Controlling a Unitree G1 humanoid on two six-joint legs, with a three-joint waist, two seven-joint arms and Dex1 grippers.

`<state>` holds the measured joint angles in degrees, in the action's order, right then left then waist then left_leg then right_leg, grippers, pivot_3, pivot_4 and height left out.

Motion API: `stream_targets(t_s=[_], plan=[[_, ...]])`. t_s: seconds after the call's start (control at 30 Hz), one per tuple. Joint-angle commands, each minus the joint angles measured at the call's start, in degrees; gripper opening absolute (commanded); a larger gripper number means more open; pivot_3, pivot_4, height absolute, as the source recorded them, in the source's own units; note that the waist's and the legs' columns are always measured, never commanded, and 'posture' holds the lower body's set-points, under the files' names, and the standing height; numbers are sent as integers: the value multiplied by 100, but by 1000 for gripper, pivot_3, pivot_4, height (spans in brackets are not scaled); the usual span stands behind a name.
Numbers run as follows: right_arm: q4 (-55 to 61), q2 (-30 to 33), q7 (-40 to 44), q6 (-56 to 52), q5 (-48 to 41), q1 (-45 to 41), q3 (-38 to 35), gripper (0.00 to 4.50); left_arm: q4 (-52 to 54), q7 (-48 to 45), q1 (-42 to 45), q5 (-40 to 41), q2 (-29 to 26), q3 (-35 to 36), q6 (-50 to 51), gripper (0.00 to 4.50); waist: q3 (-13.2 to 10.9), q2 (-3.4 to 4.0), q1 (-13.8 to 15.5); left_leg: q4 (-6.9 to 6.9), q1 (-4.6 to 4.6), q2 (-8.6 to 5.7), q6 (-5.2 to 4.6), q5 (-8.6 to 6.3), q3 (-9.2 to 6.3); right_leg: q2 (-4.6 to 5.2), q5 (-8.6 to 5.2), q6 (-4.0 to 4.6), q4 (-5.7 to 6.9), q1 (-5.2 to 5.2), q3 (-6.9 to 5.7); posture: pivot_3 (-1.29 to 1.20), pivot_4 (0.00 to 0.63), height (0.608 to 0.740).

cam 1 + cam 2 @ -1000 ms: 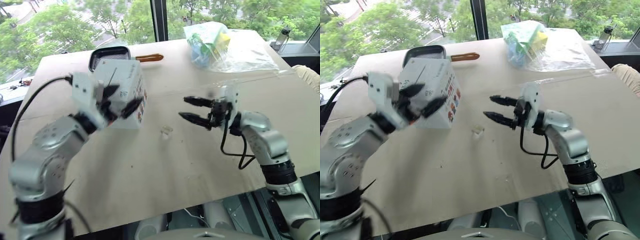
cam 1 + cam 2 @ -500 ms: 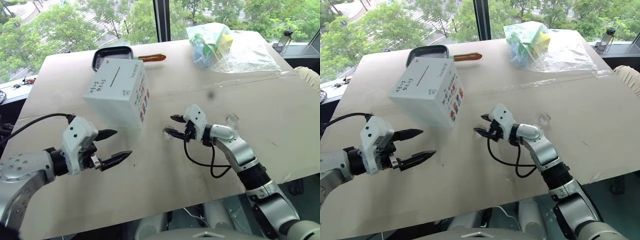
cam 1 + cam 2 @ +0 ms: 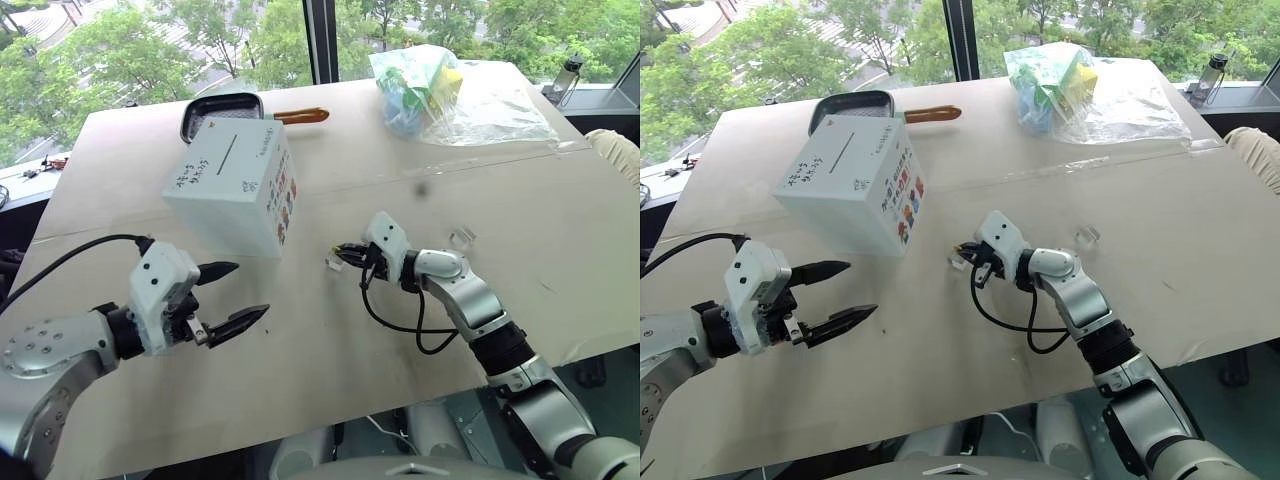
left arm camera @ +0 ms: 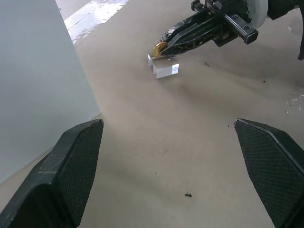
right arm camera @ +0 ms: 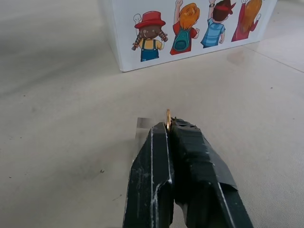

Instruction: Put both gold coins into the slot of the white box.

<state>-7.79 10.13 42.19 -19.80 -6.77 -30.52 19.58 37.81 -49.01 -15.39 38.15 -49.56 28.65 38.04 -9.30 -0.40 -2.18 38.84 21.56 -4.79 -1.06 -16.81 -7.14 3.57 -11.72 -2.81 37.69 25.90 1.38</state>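
We're pinching one thin shiny gold coin (image 5: 167, 119) in our shut right pincer (image 3: 345, 254) just off its clear stand on the beige counter (image 3: 400, 380), left pincer (image 3: 228, 297) gaping empty, so lift gently toward the big white cardboard box (image 3: 232, 182) nearby.

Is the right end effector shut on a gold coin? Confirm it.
Yes: the right end effector pinches a gold coin edge-on between its closed fingertips.

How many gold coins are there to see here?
1 for certain: a gold coin pinched in the right gripper, above a clear block. Another clear block lies farther right; its coin can't be made out.
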Motion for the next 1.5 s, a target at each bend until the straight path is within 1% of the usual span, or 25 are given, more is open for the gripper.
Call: stream_targets(t_s=[0.03, 0.17, 0.23, 0.3, 0.5, 0.57, 0.67, 0.77, 0.83, 0.87, 0.9, 0.93, 0.97, 1.03, 1.07, 1.23, 1.47, 1.5], plan=[[308, -146, 60, -116, -316, -39, -229, 63, 95, 100, 133, 178, 162, 74, -116, 4500, 0, 0, 0, 0, 0, 0, 0, 0, 0, 0, 0, 0, 0, 0, 0, 0, 150, 721], [651, -441, 133, -606, -1131, -43, -690, 63, 66, 481, 581, 881, 690, 54, 36, 4500, 0, 0, 7, 0, 0, 0, 0, 0, -3, 1, 0, 0, 0, 0, -2, 0, 150, 721], [979, -635, 225, -994, -1773, -63, -953, 63, 0, 860, 984, 1541, 1152, -121, 165, 4500, 1, 0, 11, 0, 1, 0, 0, 0, -6, 1, 0, 0, 0, -1, -5, 0, 150, 721], [1288, -734, 359, -1309, -2288, -61, -1088, 63, -65, 1149, 1253, 2040, 1499, -303, 281, 4500, 4, -5, 26, 1, 2, -2, 0, 0, -8, 3, 1, -1, 0, -2, -6, 0, 150, 721], [1973, -632, 805, -2071, -3404, 26, -1157, 63, -233, 1562, 1591, 2731, 2212, -682, 195, 4500, 4, -6, 2, 7, 1, -1, 0, 0, -18, 2, 1, -1, 0, -9, -13, 0, 150, 721], [2094, -645, 840, -2362, -3860, 3, -1279, 63, -264, 1623, 1645, 3087, 2421, -734, 147, 4500, 4, -6, -1, 7, 0, -1, 0, 0, -16, 2, 1, -1, 0, -9, -11, 0, 150, 721], [2202, -622, 795, -2580, -4214, -46, -1356, 63, -262, 1772, 1745, 3587, 2709, -763, 41, 4500, 5, -6, 10, 7, 0, -1, 0, 0, -18, 2, 1, -1, 0, -9, -13, 0, 150, 721], [2244, -628, 669, -2637, -4358, -62, -1376, 0, -223, 1820, 1737, 3806, 2764, -831, 8, 3750, 5, -7, 7, 10, -1, -1, 0, 0, -16, 2, 1, -1, 1, -10, -11, 0, 150, 721], [2263, -621, 631, -2647, -4400, -51, -1366, 0, -221, 1812, 1719, 3917, 2742, -881, -12, 2729, 5, -6, 7, 9, -1, -1, 0, 0, -15, 2, 1, -1, 1, -11, -10, 0, 150, 721], [2269, -617, 616, -2645, -4413, -47, -1359, 0, -217, 1795, 1704, 3967, 2717, -900, -2, 2535, 5, -7, 8, 10, -1, -1, 0, 0, -15, 2, 1, -1, 1, -10, -11, 0, 150, 721], [2273, -611, 599, -2643, -4429, -47, -1354, 0, -205, 1776, 1685, 4001, 2687, -920, 4, 1908, 5, -7, 9, 9, 0, -1, 0, 0, -15, 2, 1, -1, 1, -10, -11, 0, 150, 721], [2276, -605, 585, -2641, -4443, -47, -1349, 0, -197, 1764, 1671, 4021, 2663, -934, 6, 1663, 5, -7, 9, 9, 0, -1, 0, 0, -15, 2, 1, -1, 1, -10, -11, 0, 150, 721], [2275, -607, 572, -2637, -4460, -50, -1346, 0, -175, 1728, 1619, 4044, 2623, -968, 33, 1268, 5, -6, 8, 9, -1, -1, 0, 0, -15, 2, 1, -1, 1, -10, -11, 0, 150, 721], [2268, -612, 561, -2632, -4500, -66, -1355, 0, -143, 1669, 1516, 4053, 2554, -1045, 77, 332, 5, -6, 6, 10, -1, -2, 0, 0, -14, 1, 1, -1, 1, -10, -10, 0, 150, 721], [2268, -619, 551, -2640, -4533, -78, -1367, 0, -126, 1630, 1466, 4037, 2513, -1099, 93, 69, 5, -6, 8, 9, -1, -2, 0, 0, -14, 2, 1, -1, 1, -10, -10, 0, 150, 721], [2293, -612, 530, -2714, -4650, -106, -1388, 0, -136, 1675, 1355, 4148, 2386, -1320, 161, 69, 5, -6, 19, 10, -1, -2, -1, 0, -14, 2, 0, -1, 0, -11, -10, 0, 150, 721], [2250, -595, 509, -2798, -4761, -174, -1405, 0, -236, 1733, 1385, 4040, 2334, -1363, 29, 69, 5, -6, 17, 10, -1, -2, -1, 0, -15, 1, 0, -1, 0, -11, -11, 0, 150, 721], [2240, -569, 535, -2847, -4791, -189, -1401, 635, -286, 1795, 1442, 4008, 2343, -1310, -30, 0, 5, -6, 21, 9, -1, -2, -1, 0, -14, 2, 0, -1, 0, -11, -11, 0, 150, 721]])
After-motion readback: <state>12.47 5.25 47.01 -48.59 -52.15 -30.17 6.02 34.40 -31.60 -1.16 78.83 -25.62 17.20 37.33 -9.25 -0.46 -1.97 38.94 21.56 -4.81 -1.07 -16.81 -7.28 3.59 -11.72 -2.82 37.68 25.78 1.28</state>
